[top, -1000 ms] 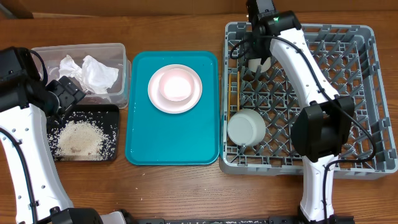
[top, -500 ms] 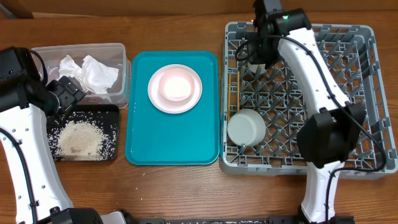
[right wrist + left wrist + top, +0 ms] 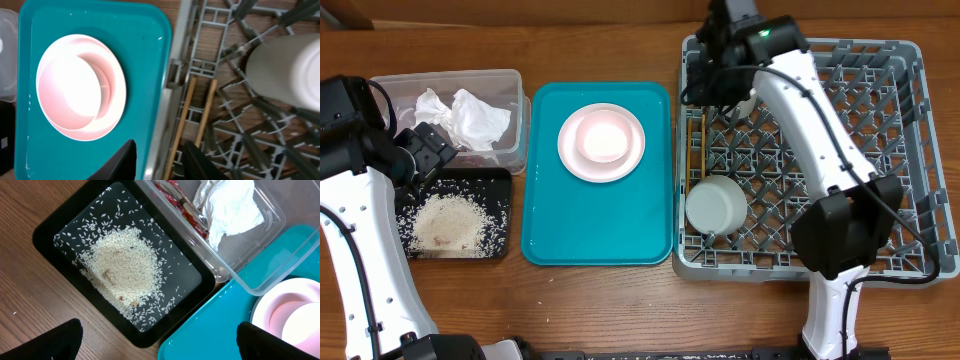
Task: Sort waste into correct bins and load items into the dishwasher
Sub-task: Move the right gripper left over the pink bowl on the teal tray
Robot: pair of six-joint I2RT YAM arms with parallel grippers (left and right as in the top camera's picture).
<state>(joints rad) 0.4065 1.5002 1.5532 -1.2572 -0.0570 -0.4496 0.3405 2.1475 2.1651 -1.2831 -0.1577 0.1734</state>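
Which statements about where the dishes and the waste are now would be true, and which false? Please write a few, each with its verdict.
1. The rice lies in the black tray. True.
2. The chopsticks lie in the dish rack. True.
3. The pink plate stands in the dish rack. False: it lies on the teal tray.
4. The napkins lie on the teal tray. False: they are in the clear tub.
5. The grey-green bowl is in the dish rack. True.
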